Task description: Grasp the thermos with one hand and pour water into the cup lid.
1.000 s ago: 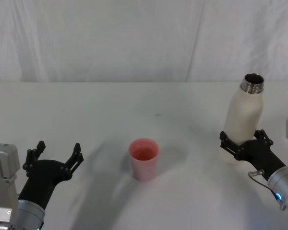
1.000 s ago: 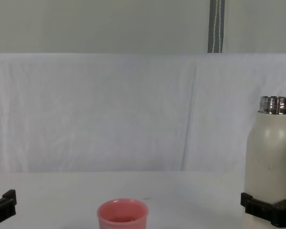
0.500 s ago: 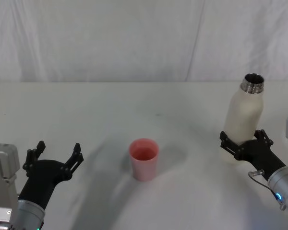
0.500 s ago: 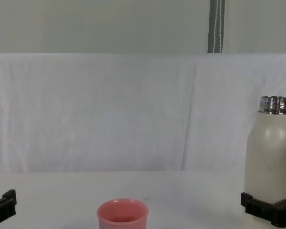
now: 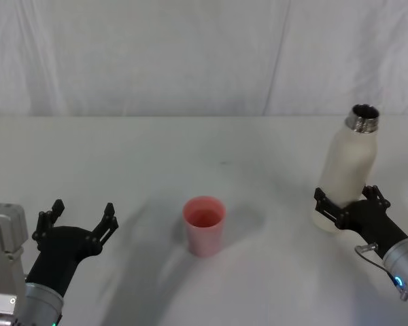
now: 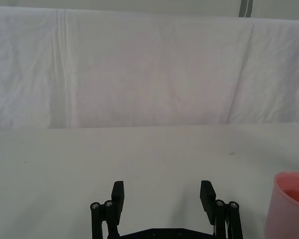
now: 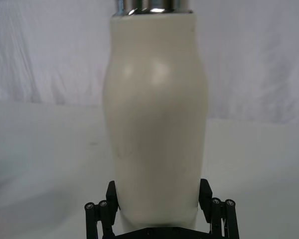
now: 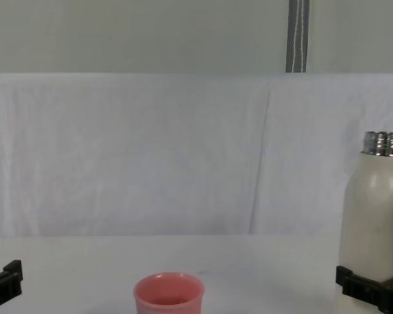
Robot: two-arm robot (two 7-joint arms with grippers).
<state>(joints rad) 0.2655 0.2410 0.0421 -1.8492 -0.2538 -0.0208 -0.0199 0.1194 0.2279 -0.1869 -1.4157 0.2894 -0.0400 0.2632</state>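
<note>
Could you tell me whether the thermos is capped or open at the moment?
Open: the thermos shows a bare steel neck with a dark mouth and no cap; the right pincer is open around its base.

Right claw [image 5: 351,204] low at the near right, fingers open; left claw [image 5: 80,219] spread, near left.

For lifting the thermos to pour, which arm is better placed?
The right: its tool is already open around the thermos low on its body. The left tool is open, left of the cup.
</note>
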